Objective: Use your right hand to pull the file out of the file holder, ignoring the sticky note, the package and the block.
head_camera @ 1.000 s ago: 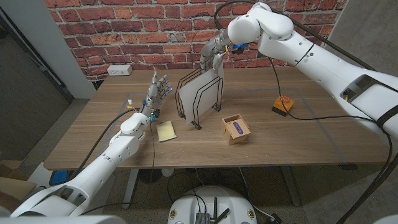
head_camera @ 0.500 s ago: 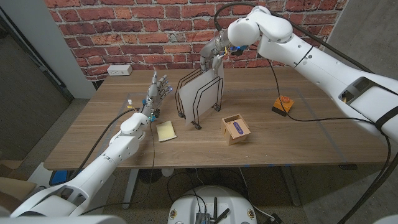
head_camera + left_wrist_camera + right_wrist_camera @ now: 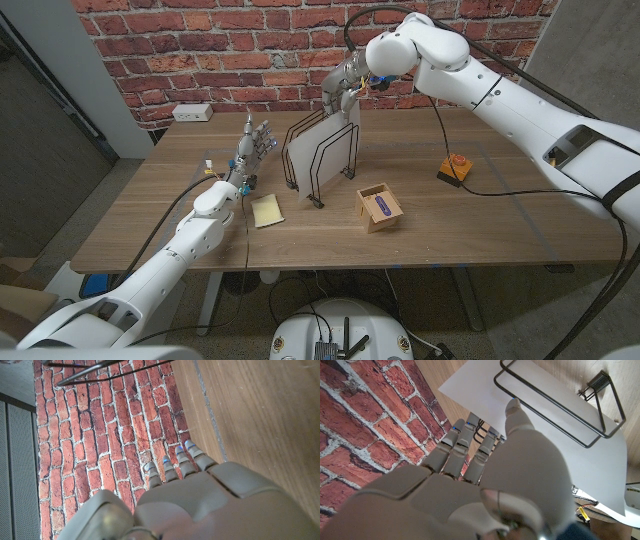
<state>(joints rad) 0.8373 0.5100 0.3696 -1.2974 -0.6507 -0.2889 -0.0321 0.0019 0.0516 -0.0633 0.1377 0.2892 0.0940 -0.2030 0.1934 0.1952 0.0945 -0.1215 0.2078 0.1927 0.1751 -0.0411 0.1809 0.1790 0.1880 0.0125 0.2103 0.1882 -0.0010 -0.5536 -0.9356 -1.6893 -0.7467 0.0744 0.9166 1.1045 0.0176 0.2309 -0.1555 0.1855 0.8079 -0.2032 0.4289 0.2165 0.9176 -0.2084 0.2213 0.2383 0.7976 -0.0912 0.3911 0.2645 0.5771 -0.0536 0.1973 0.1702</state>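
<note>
Surface [image 3: 500, 225]: wooden, seen from the head view; a brick wall stands behind its far edge.
Package [image 3: 380, 207]: small open cardboard box with a purple item inside, nearest of the things, at about 5 o'clock from the file holder and apart from it.
Sticky note [image 3: 266, 210]: pale yellow, lying flat at about 8 o'clock from the file holder, just beside the left forearm.
Block [image 3: 455, 168]: orange with a red top, well apart from the file holder at its 3 o'clock; a black cable runs past it.
Left hand [image 3: 254, 144]: standing on edge at 9 o'clock from the file holder, fingers [image 3: 177, 460] straight, apart and holding nothing.
File holder [image 3: 325, 155]: black wire rack, upright mid-surface.
File [image 3: 322, 148]: white sheet standing slightly tilted between the wires, not yet out of the holder.
Right hand [image 3: 343, 84]: above the holder's far top corner, at 12 o'clock; the thumb lies against the file's upper edge in the right wrist view, the fingers [image 3: 455, 447] reach down past it. Whether they truly pinch the file, I cannot tell.
Power strip [image 3: 192, 112]: white, at the far left edge.
</note>
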